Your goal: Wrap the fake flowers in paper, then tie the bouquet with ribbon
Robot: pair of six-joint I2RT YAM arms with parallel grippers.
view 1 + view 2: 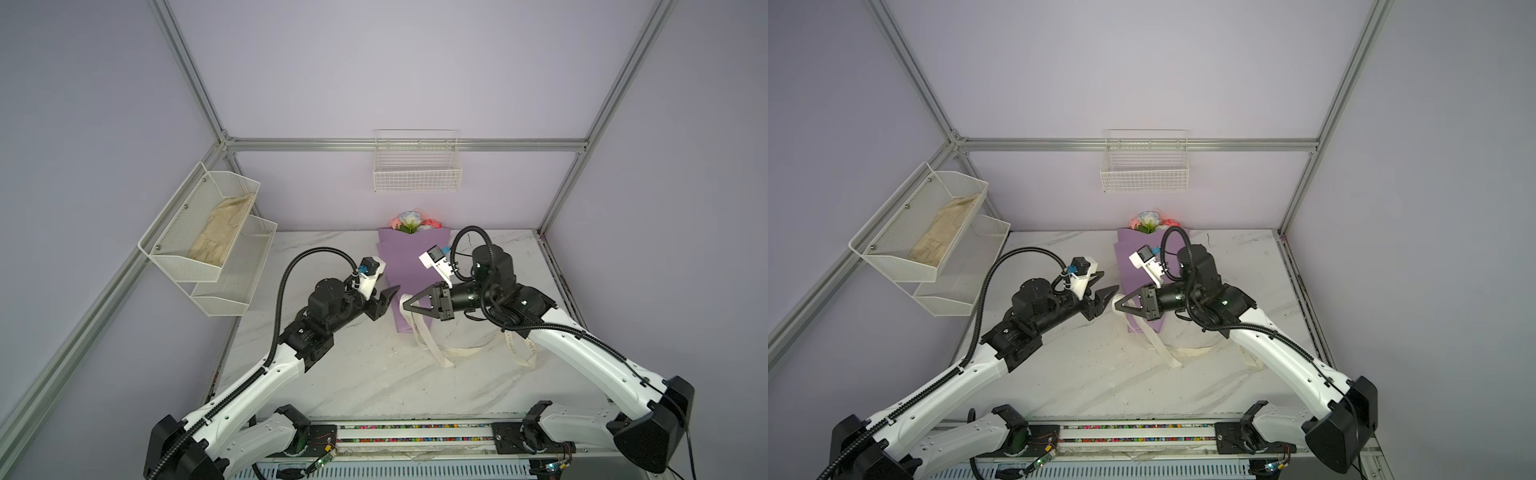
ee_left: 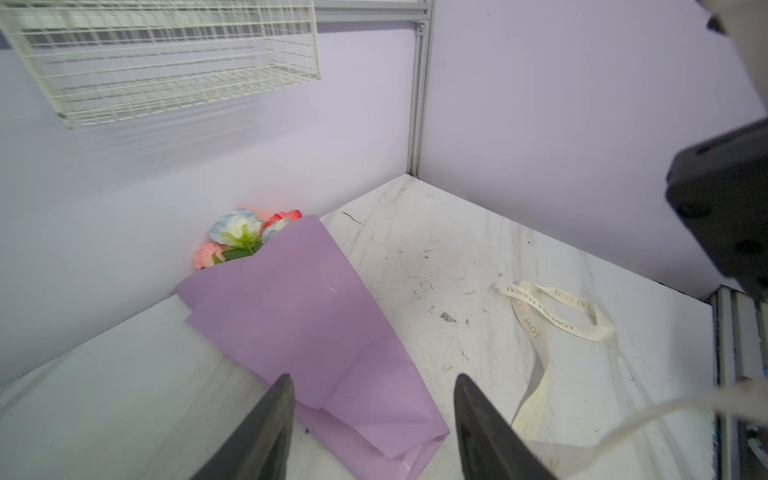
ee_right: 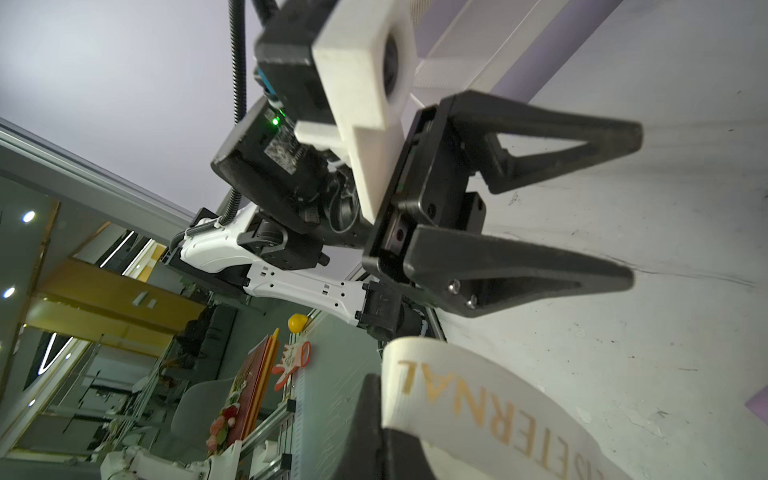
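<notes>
The bouquet [image 1: 409, 266] lies flat on the table [image 1: 353, 374], blooms toward the back wall; left claw [image 3: 636, 208] partly open, empty, beside its lower end; right claw [image 1: 405, 305] clamped shut on the ribbon [image 3: 478, 395].

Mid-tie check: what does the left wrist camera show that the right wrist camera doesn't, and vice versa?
Left wrist only: nearly the whole lilac-wrapped bouquet of fake flowers lying on the white marble table, plus the white wire basket on the wall. Right wrist only: the right gripper shut on the cream printed ribbon. Both: that ribbon, the table and the open left gripper.
</notes>
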